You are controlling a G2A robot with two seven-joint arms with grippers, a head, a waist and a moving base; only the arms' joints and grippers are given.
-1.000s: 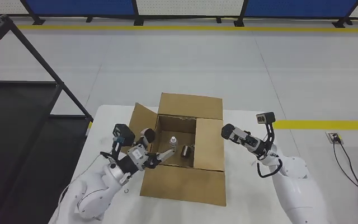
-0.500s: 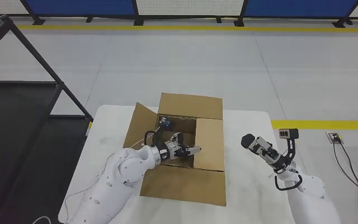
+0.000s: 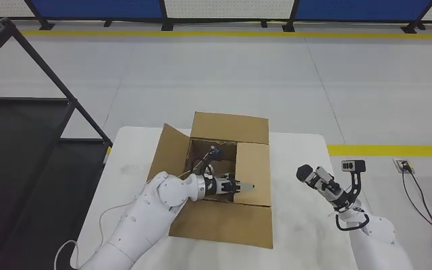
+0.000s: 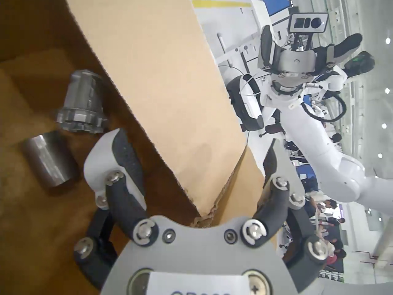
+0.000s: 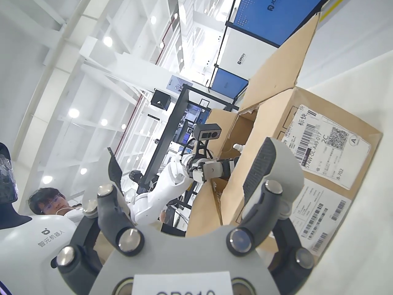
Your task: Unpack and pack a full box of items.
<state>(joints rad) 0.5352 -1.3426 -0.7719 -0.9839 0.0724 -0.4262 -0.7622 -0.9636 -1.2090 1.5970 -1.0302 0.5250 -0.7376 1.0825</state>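
Indoors, white table [image 3: 131, 154] bears open box [image 3: 228, 127], grey floor [image 3: 202, 67] beyond

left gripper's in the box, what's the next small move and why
Probably shift the left gripper to the right, to lift the cardboard flap and fold it open. Its fingers are open and empty, one either side of the flap, while the cylinder and a flanged metal part lie on the floor of the box beside the inner finger, not between the two.

Box [image 3: 223, 229] matt corrugated cardboard; sleeve [image 4: 49, 162] brushed metal; toothed fitting [image 4: 82, 102] dull grey metal
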